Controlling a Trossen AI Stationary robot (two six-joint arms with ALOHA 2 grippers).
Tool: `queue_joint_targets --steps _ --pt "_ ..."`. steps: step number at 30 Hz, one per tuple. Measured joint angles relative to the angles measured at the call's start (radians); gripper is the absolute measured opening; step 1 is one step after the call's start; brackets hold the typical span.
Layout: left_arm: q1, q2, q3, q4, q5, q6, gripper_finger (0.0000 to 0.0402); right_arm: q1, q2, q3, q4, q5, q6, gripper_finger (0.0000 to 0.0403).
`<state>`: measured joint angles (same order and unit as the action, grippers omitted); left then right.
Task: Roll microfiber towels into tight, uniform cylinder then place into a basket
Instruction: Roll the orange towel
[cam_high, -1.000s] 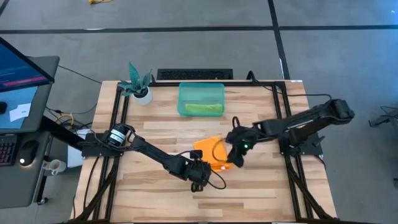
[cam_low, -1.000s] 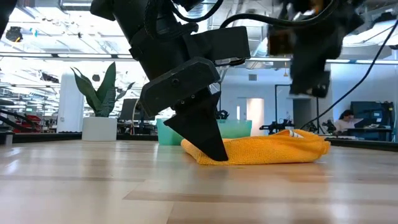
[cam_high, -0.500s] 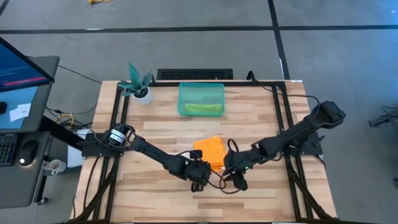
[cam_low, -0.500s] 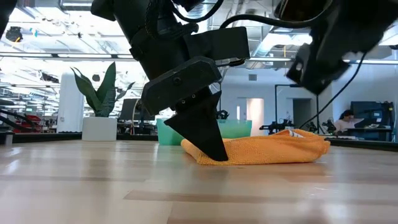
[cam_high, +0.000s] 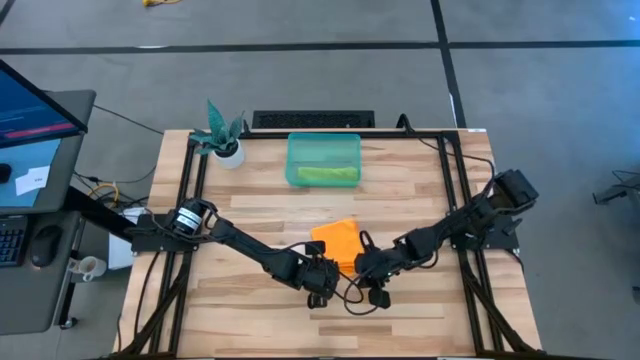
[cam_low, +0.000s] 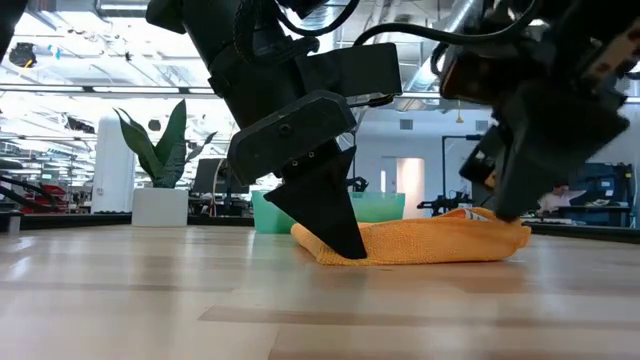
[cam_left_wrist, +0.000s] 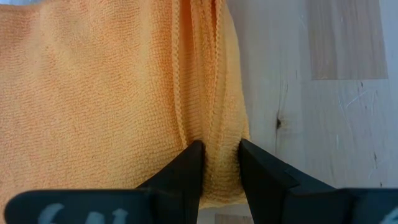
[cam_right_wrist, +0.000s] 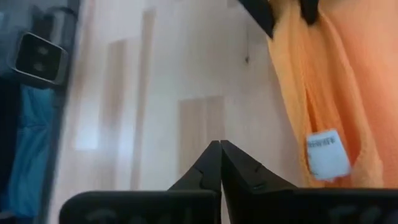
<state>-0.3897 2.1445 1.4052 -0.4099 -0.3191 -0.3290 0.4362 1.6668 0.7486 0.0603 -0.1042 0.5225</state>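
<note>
On the pale wooden slatted table (cam_high: 250, 215), the translucent teal-green plastic basket (cam_high: 323, 160) waits at twelve o'clock with a lime green microfiber towel (cam_high: 326, 175) lying inside. The folded bright orange microfiber towel (cam_high: 338, 243) lies near the middle of the table, its near edge pinched by the dark left gripper (cam_left_wrist: 219, 163), apparently to anchor it for rolling. The right gripper (cam_right_wrist: 220, 160), fingers pressed together on nothing, sits at the towel's four o'clock.
</note>
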Motion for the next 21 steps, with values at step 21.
queue_joint_targets --steps 21 --pt "0.000 0.000 0.000 0.000 0.000 0.000 0.0096 -0.055 -0.003 0.000 -0.079 0.111 0.001 0.0006"
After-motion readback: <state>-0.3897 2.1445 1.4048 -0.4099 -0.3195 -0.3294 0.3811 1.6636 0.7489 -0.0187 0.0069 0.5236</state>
